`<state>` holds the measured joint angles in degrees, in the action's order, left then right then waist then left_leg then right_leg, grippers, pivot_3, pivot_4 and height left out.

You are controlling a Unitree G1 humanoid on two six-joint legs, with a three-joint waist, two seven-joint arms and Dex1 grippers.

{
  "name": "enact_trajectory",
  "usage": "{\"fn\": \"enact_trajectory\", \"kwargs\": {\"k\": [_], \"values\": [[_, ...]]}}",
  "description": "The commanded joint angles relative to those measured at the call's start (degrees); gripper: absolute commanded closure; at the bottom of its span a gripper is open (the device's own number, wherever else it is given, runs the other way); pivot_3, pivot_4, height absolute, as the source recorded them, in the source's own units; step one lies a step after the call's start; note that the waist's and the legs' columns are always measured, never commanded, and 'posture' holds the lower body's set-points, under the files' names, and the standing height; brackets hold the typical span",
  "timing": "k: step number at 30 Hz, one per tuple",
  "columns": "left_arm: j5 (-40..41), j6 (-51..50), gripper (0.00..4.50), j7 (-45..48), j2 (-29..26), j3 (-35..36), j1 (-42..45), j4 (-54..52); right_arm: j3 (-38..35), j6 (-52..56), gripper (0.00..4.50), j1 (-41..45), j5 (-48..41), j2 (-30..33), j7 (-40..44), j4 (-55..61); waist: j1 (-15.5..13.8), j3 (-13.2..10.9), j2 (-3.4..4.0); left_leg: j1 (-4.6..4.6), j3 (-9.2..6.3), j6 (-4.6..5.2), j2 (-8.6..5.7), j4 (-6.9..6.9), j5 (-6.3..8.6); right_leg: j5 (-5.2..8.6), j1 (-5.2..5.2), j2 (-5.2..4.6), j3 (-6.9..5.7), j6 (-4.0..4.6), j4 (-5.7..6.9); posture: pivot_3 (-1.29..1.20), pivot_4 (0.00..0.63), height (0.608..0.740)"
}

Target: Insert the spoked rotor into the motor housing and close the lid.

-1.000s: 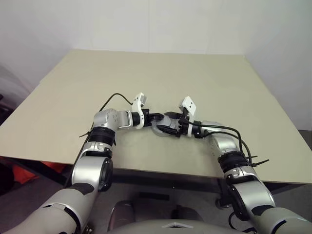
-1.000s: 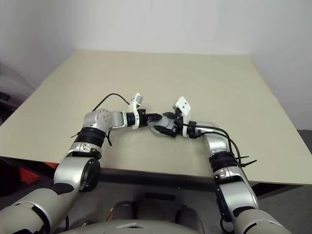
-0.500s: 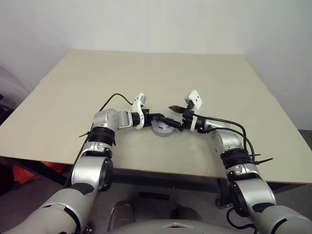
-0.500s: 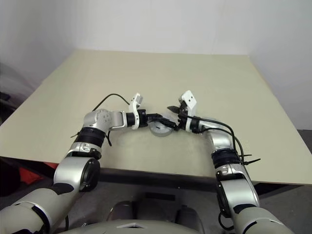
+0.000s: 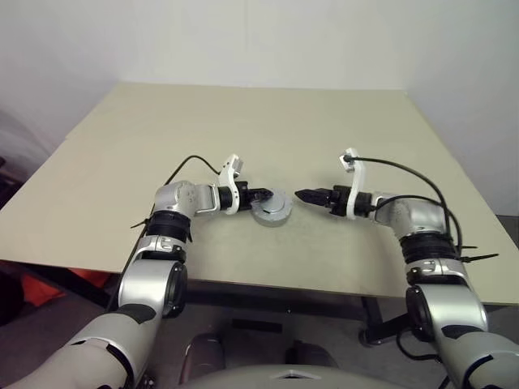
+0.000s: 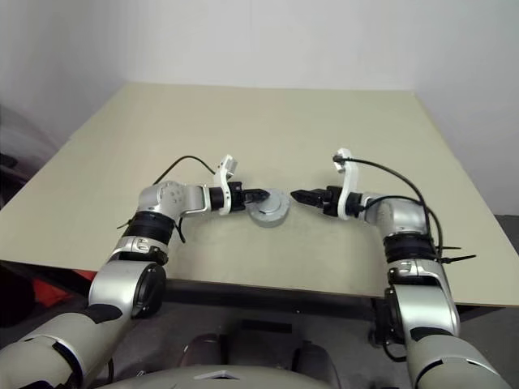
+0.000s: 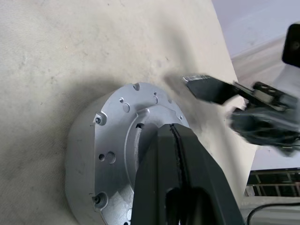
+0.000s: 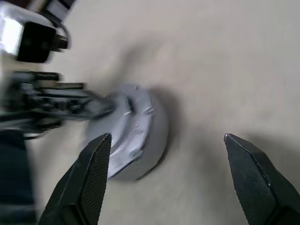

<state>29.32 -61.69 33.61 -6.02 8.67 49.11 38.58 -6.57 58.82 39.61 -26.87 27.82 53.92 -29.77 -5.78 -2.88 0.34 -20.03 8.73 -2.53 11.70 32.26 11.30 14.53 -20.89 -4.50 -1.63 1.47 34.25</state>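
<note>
- My right hand (image 5: 302,195) has pulled away from the round grey metal motor housing (image 5: 271,207). A second ago it was right on top of it; now it hangs just beside it, fingers (image 8: 96,176) spread wide and holding nothing.
- The round grey metal lid (image 7: 136,140) lies flat over the housing, so I judge the spoked rotor is already inside and the lid closed; the rotor itself is hidden.
- My left hand (image 5: 261,194) has not moved: its fingers (image 7: 161,173) are pressed together and rest on the lid's top, steadying it rather than gripping anything.
- The housing sits where it was on the beige bench (image 5: 268,121), near the front edge and about midway between the side edges.
- Compared with the earlier picture, only my right arm differs: swung out towards the right edge, wrist rolled over.
</note>
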Motion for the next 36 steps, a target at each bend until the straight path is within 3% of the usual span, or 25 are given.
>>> {"fn": "enact_trajectory", "kwargs": {"k": [1,6,15,36], "values": [[-1.9,-0.8,4.5,-1.5,-0.6,-1.1,-2.1,1.8,-3.4,12.6,0.16,2.4,-6.2,1.9,-0.1,4.4,-0.1,0.0,0.0,0.0,0.0,-0.03,0.01,0.0,-0.01,0.0,0.01,0.01,0.0,0.0,0.03,0.0,0.0,0.74],[-1.9,-0.6,4.5,-1.6,-0.6,-1.0,-2.4,1.4,-4.4,19.3,0.16,-0.1,-8.1,0.6,-3.7,7.2,-0.4,0.0,0.0,0.02,0.0,-0.31,0.07,-0.02,0.02,0.01,0.04,0.06,0.0,0.01,0.09,0.0,0.0,0.74],[-1.9,-0.5,4.5,-1.8,-1.0,-0.9,-2.6,0.5,-5.1,16.2,0.16,-4.5,-7.1,-6.3,-10.8,7.4,-0.3,0.0,0.0,0.04,-0.01,-0.44,0.07,-0.01,-0.04,0.01,-0.07,0.01,0.08,0.01,0.3,0.0,0.0,0.74],[-1.8,-0.7,4.5,-2.6,-1.8,-0.8,-3.4,-1.4,-16.1,14.2,0.16,1.4,-11.9,-20.9,-23.4,5.6,0.4,0.0,0.05,0.1,-0.03,-1.07,0.08,-0.26,-0.42,0.01,-0.22,0.2,0.1,0.0,0.45,0.0,0.0,0.74]]}}
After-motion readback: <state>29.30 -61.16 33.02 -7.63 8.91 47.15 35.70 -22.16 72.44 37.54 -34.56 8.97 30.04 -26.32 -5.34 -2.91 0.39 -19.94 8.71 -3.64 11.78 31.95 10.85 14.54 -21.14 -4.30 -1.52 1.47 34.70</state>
